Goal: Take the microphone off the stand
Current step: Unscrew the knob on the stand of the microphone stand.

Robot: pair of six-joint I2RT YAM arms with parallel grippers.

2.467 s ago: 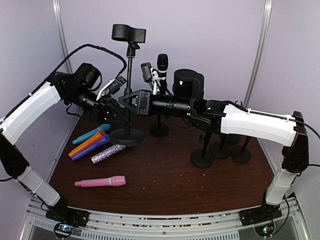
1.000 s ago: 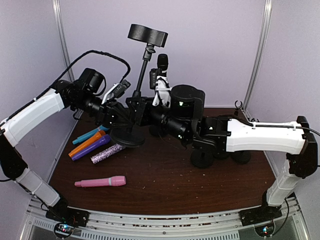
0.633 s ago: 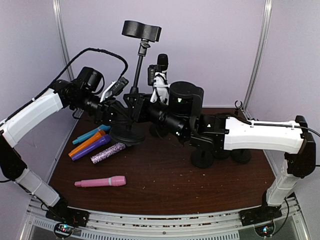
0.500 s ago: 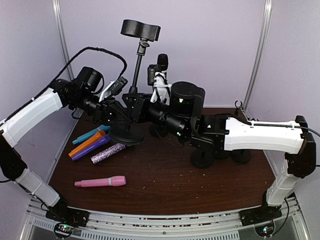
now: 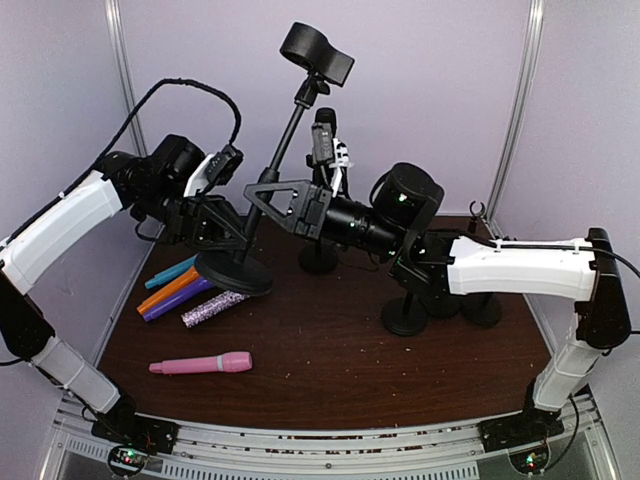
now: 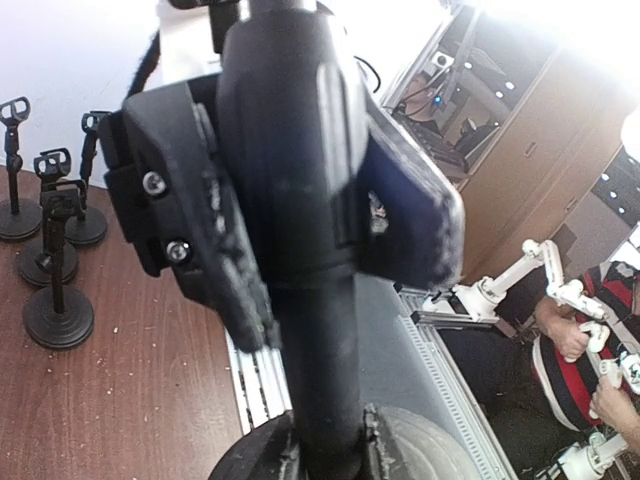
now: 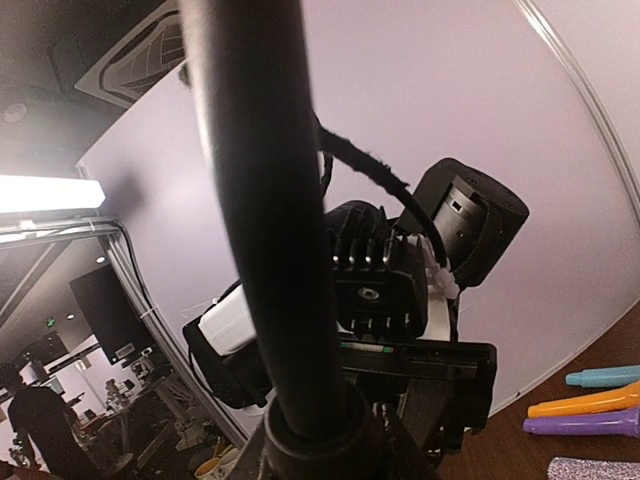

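A black stand pole (image 5: 283, 150) leans to the right, its empty clip (image 5: 315, 52) at the top and its round base (image 5: 233, 272) tilted with it. My left gripper (image 5: 218, 228) is shut on the pole just above the base. My right gripper (image 5: 272, 198) is shut on the pole higher up. In the left wrist view the pole (image 6: 320, 300) fills the middle with the right gripper's fingers (image 6: 200, 240) clamped on it. A black microphone (image 5: 325, 124) stands upright in another stand (image 5: 318, 262) behind.
Teal (image 5: 180, 269), orange (image 5: 172, 286), purple (image 5: 182, 296), glittery (image 5: 215, 306) and pink (image 5: 202, 364) microphones lie at the left and front. Several empty stands (image 5: 404, 318) stand at the right under my right arm.
The held stand has tipped further right: its clip swung up and right and its base tilted and shifted left. My right wrist has risen and rolled; my left gripper has stayed on the pole.
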